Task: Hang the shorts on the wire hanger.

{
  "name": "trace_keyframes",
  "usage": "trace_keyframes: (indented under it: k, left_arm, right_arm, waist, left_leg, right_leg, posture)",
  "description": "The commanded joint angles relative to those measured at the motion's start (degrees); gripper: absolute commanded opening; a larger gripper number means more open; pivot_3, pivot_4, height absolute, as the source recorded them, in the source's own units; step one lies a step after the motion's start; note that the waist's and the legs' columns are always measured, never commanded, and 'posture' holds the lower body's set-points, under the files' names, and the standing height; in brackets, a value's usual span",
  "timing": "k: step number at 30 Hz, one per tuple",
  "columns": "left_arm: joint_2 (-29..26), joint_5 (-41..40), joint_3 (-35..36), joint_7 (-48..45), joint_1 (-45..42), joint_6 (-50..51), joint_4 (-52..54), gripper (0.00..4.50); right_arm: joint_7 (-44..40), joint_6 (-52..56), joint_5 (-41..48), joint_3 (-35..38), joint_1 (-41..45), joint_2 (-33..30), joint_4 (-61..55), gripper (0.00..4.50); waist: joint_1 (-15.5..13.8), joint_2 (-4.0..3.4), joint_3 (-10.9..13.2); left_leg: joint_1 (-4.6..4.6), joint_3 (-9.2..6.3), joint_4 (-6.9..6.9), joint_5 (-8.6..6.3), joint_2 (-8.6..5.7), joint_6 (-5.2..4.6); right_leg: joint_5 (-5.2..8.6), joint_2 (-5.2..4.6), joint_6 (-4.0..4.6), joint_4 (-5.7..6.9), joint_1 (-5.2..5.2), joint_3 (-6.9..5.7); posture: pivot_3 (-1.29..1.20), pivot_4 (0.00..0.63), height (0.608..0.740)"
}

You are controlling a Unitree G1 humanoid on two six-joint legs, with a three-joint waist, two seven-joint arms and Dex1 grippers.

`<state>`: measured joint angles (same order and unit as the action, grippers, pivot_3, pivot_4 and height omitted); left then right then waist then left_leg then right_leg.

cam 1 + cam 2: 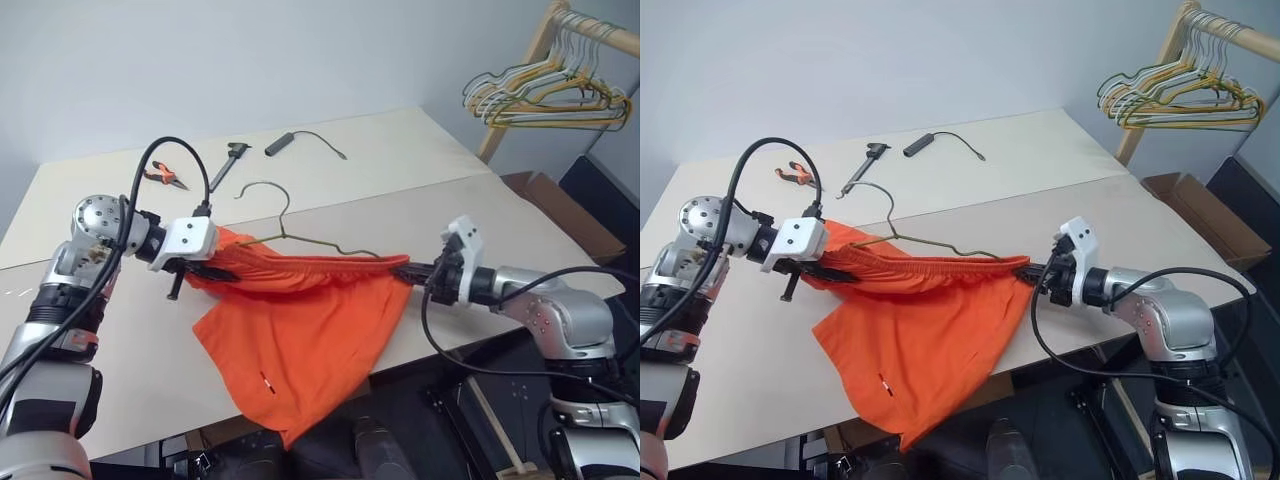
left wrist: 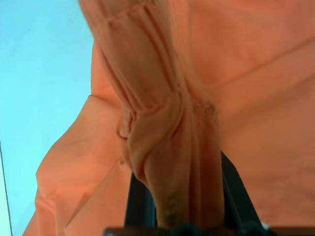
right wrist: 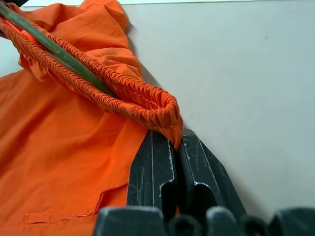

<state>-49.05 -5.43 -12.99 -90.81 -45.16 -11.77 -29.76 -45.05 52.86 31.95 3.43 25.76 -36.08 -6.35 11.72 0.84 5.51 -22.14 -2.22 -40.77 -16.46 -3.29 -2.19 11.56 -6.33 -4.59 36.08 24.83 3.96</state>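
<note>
Above table [image 1: 120, 330], left end effector [image 1: 205, 270], right end effector [image 1: 418, 272] clamp shorts [image 1: 300, 330] waistband.

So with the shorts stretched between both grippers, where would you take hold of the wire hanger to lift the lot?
Probably by the hook, coming down from above. It stands clear of the orange shorts, curling up past the waistband, while the wire hanger has its lower bar threaded inside the gathered elastic. Both the left gripper and right gripper are shut on waistband ends, so one must let go first.
</note>
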Motion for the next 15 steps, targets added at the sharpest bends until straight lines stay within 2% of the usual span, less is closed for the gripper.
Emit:
trace_keyframes:
  k: [1,5,8,13,15]
  left_arm:
    - [-2.49,7.01,-0.75,5.32,-0.62,-0.28,-2.99,0.03]
    - [-2.61,11.92,-3.75,8.44,-0.88,-1.87,-4.80,0.03]
    - [-2.33,11.95,-4.60,8.07,-0.54,-2.89,-4.49,0.03]
    - [1.65,10.69,-4.13,10.16,-1.65,0.30,-2.94,0.03]
    - [3.49,10.05,-3.53,11.35,-2.39,2.41,-2.43,0.03]
  right_arm:
    - [-0.11,-1.75,-0.90,3.95,0.57,-4.16,0.20,0.01]
    - [-2.86,-3.19,1.13,4.64,0.49,-6.01,-4.10,0.01]
    - [-3.03,-2.58,2.18,3.55,1.07,-6.24,-8.06,0.01]
    - [-2.11,-1.73,2.27,-1.81,2.39,-5.25,-15.26,0.01]
    - [-2.53,-2.48,0.26,-5.33,2.10,-6.65,-17.61,0.58]
  waist:
    - [-0.03,0.00,0.00]
    - [-0.07,0.00,0.00]
    - [0.05,0.00,0.00]
    - [0.01,0.00,0.00]
    - [-0.04,0.00,0.00]
  left_leg:
    - [0.00,0.00,0.00,0.00,-0.01,0.00]
    - [-0.01,0.00,0.00,0.00,-0.02,0.00]
    - [-0.05,0.00,0.00,0.00,0.00,0.00]
    - [-0.07,0.00,-0.01,0.00,0.00,0.00]
    - [-0.07,0.01,-0.04,0.00,0.00,0.00]
  right_leg:
    - [0.00,0.00,0.00,0.00,0.00,0.00]
    - [0.00,0.00,0.00,0.00,-0.01,-0.01]
    - [0.00,0.00,0.00,0.00,0.03,-0.01]
    - [0.00,0.00,0.00,0.02,0.07,-0.01]
    - [0.00,-0.01,-0.01,0.01,0.04,-0.01]
  posture:
    - [-0.19,0.075,0.740]
    - [-0.19,0.074,0.740]
    - [-0.20,0.073,0.740]
    - [-0.20,0.074,0.740]
    - [-0.20,0.073,0.740]
